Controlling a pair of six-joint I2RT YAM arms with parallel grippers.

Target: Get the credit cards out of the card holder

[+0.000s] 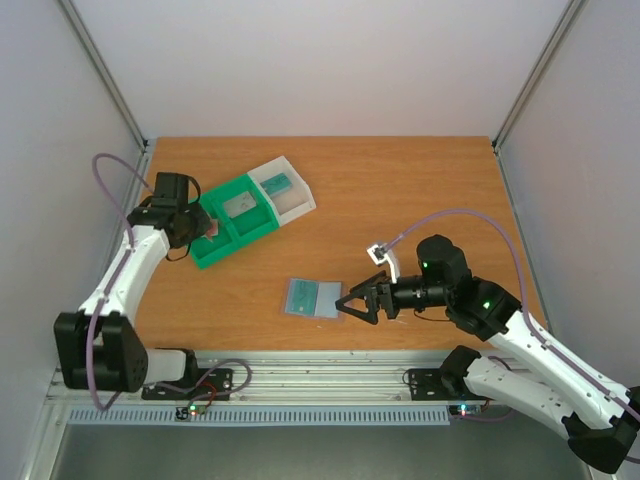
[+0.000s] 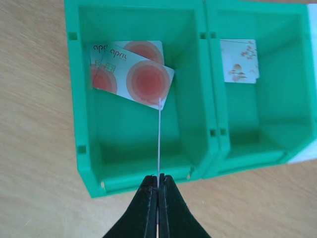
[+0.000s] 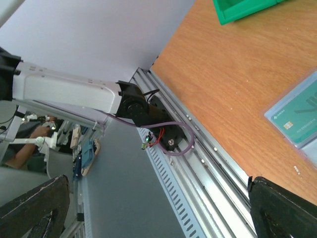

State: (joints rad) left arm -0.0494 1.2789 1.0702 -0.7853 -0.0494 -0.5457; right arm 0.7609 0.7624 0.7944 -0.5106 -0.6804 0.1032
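Note:
The card holder (image 1: 303, 298) lies flat on the table near the front, a greenish-teal credit card (image 1: 326, 294) showing in it; the right wrist view catches its corner (image 3: 282, 110) and that card (image 3: 303, 120). My right gripper (image 1: 352, 301) is open just right of the holder, its wide jaws (image 3: 157, 181) holding nothing. My left gripper (image 1: 207, 228) hangs over the green tray (image 2: 213, 124), shut (image 2: 158, 181) on a thin card seen edge-on (image 2: 159, 139). Two pale credit cards (image 2: 138, 74) with red blotches lie in the compartment below it.
A patterned card (image 2: 239, 60) lies in the tray's neighbouring compartment. The tray's white end section (image 1: 293, 199) holds a teal item (image 1: 278, 183). The tray (image 1: 236, 236) sits at the back left. The metal rail (image 1: 330, 370) runs along the table's front edge.

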